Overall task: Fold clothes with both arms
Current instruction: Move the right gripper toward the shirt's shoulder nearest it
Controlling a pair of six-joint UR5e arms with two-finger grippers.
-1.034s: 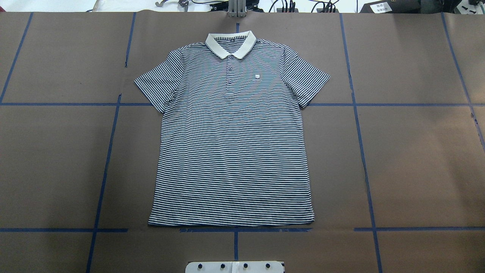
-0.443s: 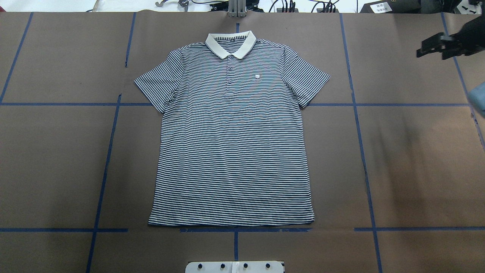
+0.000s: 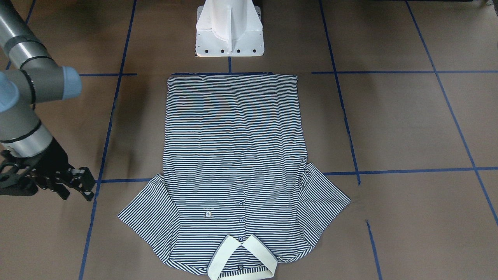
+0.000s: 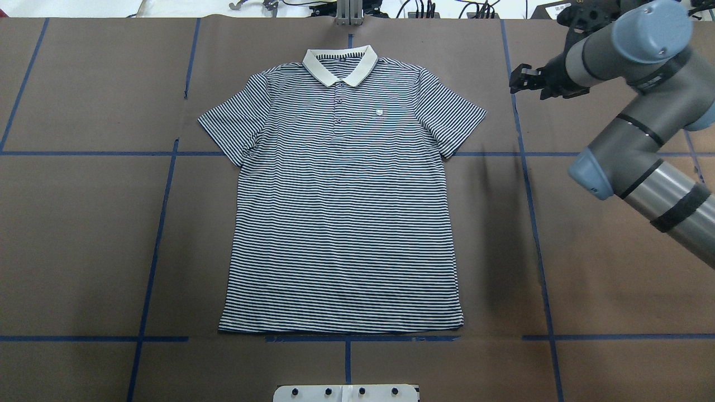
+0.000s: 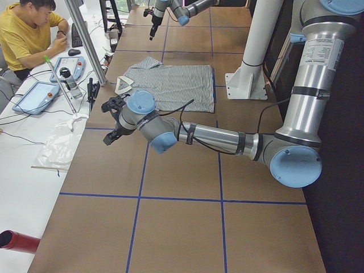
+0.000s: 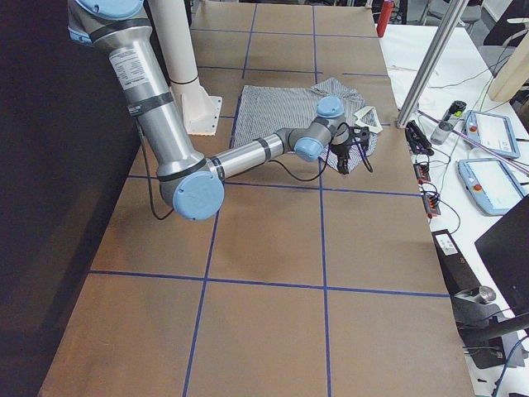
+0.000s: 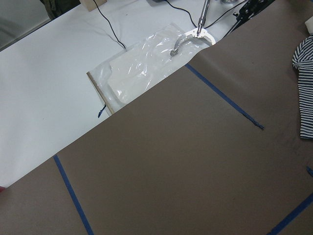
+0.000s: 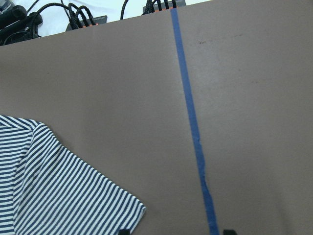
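The right arm has swung in, its hand (fingers apart, empty) near the polo shirt.

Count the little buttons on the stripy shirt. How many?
3, in a line down the polo shirt below its cream collar: top button, middle button, bottom button. None seem hidden.

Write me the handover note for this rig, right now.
Right gripper: jaws open, empty, in the air beside the polo shirt, off its right sleeve, not touching.
Left gripper: holds no cloth, out past the left sleeve; whether its jaws are open cannot be told.
Shirt: flat, face up, centred on the table, collar away from the robot.
Done: nothing folded. Left: every fold.
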